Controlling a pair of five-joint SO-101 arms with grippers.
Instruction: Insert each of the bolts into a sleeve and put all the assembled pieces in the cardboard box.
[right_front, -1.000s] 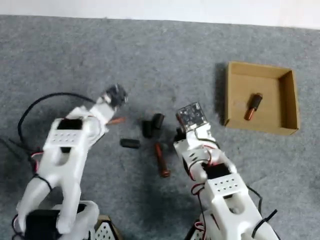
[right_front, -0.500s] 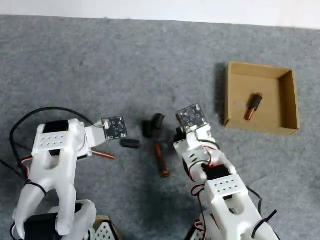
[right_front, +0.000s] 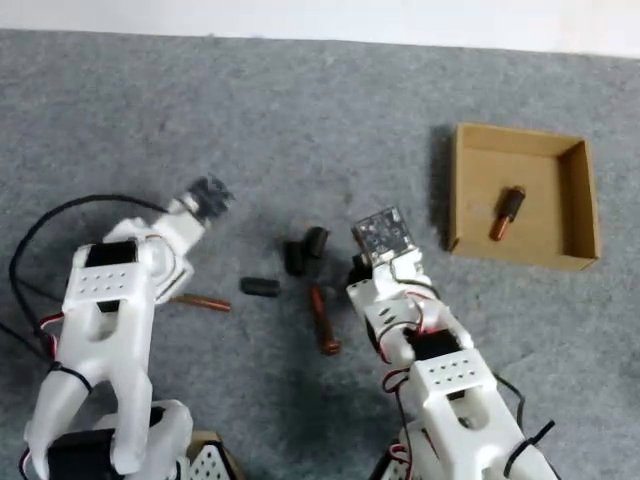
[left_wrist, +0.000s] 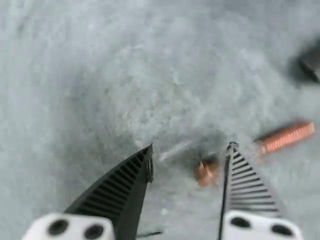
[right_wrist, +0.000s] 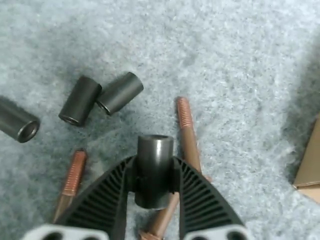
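The left gripper (left_wrist: 190, 149) is hanging wide open and empty over the grey carpet (left_wrist: 150, 75). The copper bolt (left_wrist: 282, 140) is lying off to one finger's side, its long axis running nearly along the closing line, so a turn of the wrist looks needed. The right gripper (right_wrist: 153, 165) is clamping a black sleeve (right_wrist: 155, 145), mouth facing up toward the wrist camera.

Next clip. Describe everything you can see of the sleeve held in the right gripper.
The sleeve is a short, dark, matte tube, metal by its look, its hollow end open and pointing up toward the wrist camera, no bolt in it. The right gripper's ribbed black fingers clamp its sides. A copper bolt lies on the grey carpet behind it; whether they touch cannot be told.
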